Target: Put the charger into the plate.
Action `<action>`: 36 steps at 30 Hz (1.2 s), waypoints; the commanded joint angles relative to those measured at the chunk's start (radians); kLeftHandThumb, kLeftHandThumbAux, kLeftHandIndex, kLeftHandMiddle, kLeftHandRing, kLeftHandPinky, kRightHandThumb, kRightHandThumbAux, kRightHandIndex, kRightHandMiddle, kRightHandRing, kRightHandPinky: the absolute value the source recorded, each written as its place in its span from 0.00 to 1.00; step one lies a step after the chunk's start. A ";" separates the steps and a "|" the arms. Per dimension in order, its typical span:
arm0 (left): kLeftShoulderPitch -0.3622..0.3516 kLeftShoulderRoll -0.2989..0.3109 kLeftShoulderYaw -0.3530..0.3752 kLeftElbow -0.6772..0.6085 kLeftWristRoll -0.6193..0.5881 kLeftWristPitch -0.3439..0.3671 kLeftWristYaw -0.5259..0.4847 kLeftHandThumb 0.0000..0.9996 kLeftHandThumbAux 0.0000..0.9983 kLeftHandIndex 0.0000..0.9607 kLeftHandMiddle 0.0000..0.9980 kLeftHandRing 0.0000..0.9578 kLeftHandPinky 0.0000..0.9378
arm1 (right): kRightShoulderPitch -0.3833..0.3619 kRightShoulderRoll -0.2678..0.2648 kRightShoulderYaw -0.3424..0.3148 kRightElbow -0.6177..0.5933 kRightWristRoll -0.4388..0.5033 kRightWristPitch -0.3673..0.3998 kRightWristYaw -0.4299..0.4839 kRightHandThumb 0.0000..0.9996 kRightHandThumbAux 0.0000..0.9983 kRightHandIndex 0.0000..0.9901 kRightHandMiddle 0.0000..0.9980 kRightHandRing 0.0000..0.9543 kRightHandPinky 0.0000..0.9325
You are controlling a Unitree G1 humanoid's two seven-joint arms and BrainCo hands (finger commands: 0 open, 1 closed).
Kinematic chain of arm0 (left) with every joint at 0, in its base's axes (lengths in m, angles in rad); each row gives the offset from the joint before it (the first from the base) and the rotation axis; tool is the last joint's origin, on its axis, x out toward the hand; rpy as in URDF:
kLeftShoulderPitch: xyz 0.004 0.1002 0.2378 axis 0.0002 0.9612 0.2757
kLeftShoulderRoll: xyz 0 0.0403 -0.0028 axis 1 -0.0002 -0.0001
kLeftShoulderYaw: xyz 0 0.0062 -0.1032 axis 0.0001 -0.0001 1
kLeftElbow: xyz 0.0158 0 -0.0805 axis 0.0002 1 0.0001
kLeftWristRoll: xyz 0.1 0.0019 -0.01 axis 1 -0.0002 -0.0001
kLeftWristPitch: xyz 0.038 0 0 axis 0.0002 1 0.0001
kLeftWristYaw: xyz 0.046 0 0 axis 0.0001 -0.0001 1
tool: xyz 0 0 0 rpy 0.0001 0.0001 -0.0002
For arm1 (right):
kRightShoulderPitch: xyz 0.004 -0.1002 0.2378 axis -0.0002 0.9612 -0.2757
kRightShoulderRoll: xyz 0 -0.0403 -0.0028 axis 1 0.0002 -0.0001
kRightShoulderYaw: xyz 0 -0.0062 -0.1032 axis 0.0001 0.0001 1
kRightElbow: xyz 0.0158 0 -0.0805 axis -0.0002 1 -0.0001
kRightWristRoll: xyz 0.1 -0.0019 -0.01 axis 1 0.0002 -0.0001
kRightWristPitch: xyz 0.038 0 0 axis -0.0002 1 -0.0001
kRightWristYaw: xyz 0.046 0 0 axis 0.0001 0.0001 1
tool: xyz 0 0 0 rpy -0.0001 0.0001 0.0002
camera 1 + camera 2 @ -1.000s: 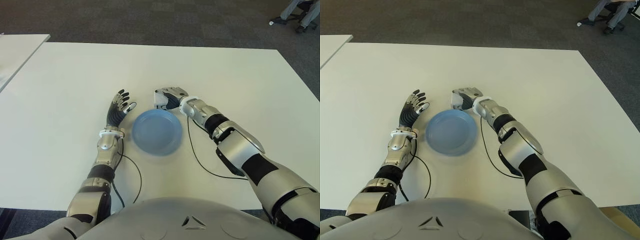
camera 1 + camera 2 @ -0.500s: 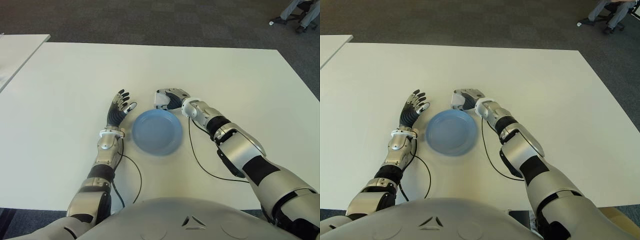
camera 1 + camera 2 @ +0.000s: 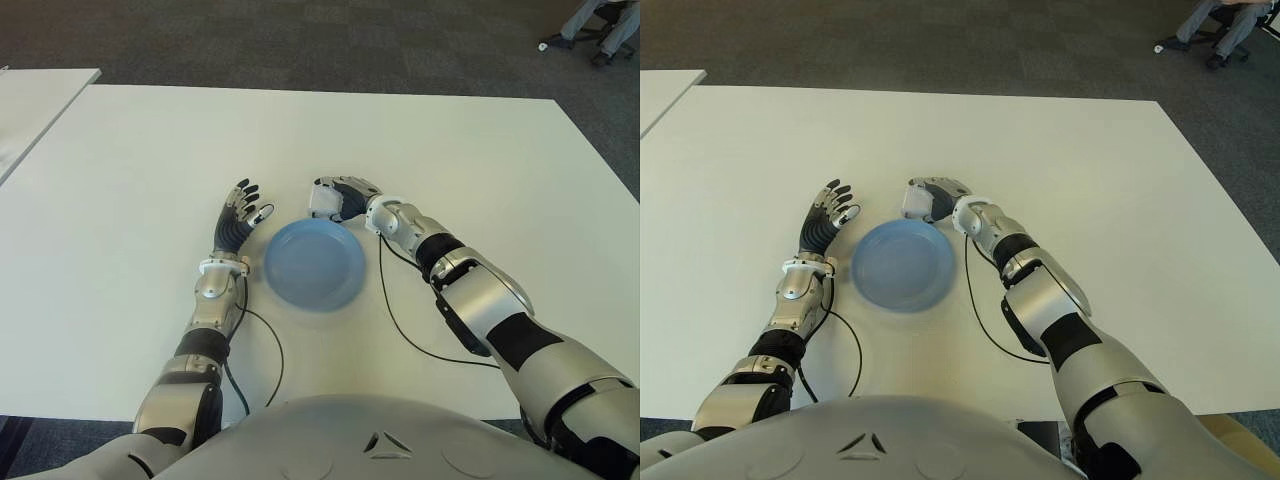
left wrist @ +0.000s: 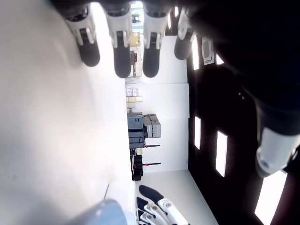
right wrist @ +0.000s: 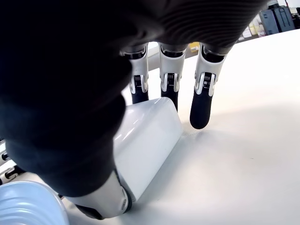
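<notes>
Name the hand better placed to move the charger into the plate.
Right. The right hand already curls over the white charger just beyond the blue plate; the left hand is open and empty.

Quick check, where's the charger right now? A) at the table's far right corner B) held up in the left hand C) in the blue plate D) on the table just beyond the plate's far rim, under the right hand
D: the white charger lies on the table beyond the blue plate, with the right hand curled over it; the plate holds nothing and the left hand, left of the plate, is open.
</notes>
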 commanded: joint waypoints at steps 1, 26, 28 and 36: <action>0.051 -0.005 -0.005 0.050 0.004 0.051 -0.001 0.00 0.56 0.10 0.16 0.16 0.14 | 0.039 -0.045 -0.004 0.018 0.000 0.003 0.014 0.24 1.00 0.11 0.29 0.34 0.41; 0.055 0.011 -0.010 0.064 0.016 0.031 0.004 0.00 0.55 0.10 0.17 0.17 0.17 | 0.046 -0.265 0.108 -0.008 -0.129 -0.152 -0.036 0.04 0.99 0.13 0.60 0.68 0.68; 0.054 0.012 -0.009 0.066 0.015 0.031 0.003 0.00 0.55 0.10 0.17 0.17 0.17 | 0.043 -0.271 0.125 -0.008 -0.145 -0.159 -0.052 0.03 0.98 0.13 0.60 0.68 0.68; 0.050 0.017 -0.006 0.079 0.010 0.026 -0.004 0.00 0.55 0.11 0.17 0.17 0.16 | 0.023 -0.328 0.221 -0.003 -0.247 -0.187 -0.158 0.00 0.97 0.11 0.61 0.69 0.68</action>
